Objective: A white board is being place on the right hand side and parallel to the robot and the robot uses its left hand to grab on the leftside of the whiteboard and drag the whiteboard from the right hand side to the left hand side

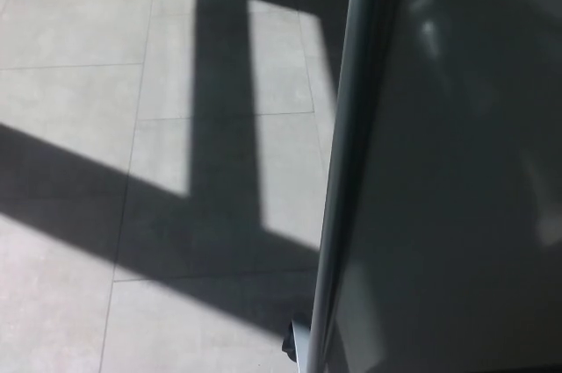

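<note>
Pale floor tiles [79, 285] lie before us, crossed by broad dark bands of shadow [219, 127] left of the whiteboard. Nearest us, a small dark foot or caster [290, 342] sits at the base of the whiteboard [448, 180], whose grey surface and metal edge frame [347, 154] fill the right side, rising away toward the far tiles. We see neither hand, so their state cannot be told.

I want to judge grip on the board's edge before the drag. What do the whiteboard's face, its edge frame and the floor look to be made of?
Whiteboard face: smooth, glossy coated panel, judging by soft reflections.
Edge frame: pale grey strip with a satin sheen, probably metal; plastic is possible.
Floor: large matte light tiles, shown by thin grout lines.
</note>
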{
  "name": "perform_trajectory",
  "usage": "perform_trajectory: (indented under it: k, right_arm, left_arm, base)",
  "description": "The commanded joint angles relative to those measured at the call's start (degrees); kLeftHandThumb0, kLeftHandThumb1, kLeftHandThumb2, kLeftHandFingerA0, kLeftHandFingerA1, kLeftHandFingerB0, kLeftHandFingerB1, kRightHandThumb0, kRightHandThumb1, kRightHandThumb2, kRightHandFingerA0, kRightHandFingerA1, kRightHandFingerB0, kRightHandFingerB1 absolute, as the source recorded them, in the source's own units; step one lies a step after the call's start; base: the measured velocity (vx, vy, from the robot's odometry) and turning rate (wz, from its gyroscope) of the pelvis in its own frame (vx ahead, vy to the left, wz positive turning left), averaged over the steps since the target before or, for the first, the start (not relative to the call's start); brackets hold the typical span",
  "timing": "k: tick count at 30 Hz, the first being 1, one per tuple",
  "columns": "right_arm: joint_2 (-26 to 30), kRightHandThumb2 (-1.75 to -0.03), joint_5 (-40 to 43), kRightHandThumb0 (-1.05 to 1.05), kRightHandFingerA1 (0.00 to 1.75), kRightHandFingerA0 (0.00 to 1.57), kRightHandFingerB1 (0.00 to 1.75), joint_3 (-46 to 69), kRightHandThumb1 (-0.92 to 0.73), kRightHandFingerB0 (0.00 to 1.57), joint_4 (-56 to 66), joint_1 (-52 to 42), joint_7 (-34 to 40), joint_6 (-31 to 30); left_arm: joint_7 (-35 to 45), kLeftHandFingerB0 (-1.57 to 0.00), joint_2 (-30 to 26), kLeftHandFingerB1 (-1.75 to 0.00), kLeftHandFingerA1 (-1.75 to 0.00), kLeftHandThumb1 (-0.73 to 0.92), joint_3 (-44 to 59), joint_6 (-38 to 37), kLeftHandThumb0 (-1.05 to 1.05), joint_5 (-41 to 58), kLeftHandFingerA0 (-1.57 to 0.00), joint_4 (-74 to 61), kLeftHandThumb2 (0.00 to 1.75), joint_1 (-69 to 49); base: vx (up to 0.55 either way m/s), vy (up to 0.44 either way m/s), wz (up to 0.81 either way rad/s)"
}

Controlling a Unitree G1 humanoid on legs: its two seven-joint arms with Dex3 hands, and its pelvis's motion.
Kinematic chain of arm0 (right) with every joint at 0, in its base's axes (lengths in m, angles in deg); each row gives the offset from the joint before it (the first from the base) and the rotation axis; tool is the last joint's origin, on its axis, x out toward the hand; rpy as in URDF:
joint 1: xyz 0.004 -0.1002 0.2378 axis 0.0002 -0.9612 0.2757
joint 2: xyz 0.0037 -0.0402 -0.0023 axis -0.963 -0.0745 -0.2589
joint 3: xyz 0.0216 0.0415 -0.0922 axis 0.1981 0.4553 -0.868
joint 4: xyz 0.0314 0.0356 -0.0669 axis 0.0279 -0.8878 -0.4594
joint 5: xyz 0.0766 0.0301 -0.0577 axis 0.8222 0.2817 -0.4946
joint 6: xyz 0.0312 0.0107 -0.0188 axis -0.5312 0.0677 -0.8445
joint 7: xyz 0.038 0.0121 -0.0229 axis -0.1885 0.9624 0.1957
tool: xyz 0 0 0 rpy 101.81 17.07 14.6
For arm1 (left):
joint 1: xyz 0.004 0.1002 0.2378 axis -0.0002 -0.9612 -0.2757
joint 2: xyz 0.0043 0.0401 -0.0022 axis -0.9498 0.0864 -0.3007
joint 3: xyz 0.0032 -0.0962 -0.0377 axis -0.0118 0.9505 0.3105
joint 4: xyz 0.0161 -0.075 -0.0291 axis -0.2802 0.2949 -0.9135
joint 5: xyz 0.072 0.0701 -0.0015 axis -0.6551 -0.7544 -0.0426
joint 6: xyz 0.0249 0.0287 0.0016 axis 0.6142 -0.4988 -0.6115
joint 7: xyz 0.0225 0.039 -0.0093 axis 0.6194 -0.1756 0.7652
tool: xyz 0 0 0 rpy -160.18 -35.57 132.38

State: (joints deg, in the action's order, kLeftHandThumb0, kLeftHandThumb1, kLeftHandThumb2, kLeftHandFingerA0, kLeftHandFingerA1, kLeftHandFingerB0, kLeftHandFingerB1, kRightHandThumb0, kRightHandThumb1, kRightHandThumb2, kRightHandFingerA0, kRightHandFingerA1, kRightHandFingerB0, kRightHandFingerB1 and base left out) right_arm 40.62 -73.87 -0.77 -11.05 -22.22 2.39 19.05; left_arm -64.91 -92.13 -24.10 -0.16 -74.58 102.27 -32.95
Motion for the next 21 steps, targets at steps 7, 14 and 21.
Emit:
perform_trajectory:
  k: [7,14,21]
  right_arm:
    - [1.7,-0.75,3.5,-0.6,1.1,0.7,0.65,2.7,-0.8,0.29,-4.2,1.3,-5.1,12.4]
    - [1.5,-0.77,2.6,-0.59,1.08,0.7,0.66,2.2,-0.78,0.29,-5.9,1.4,-4.1,15.1]
    - [1.5,-0.75,2.9,-0.6,1.09,0.71,0.65,2.3,-0.77,0.29,-6.4,2.1,-4.4,14.7]
  left_arm:
    - [14.0,0.0,-1.0,-0.47,-0.5,0.6,3.1,1.1,-0.23,11.1,-0.02,-19.6,1.04,3.0]
    - [15.6,-0.07,-0.6,-0.22,-0.25,0.59,0.6,16.1,-0.29,15.1,-0.05,-35.0,0.64,11.2]
    - [13.4,-0.05,1.1,-0.2,-0.3,0.54,-7.7,22.3,-0.32,9.6,-0.07,-42.9,0.6,21.2]
  base:
    - [0.0,0.0,0.0]
    - [0.0,0.0,0.0]
    - [0.0,0.0,0.0]
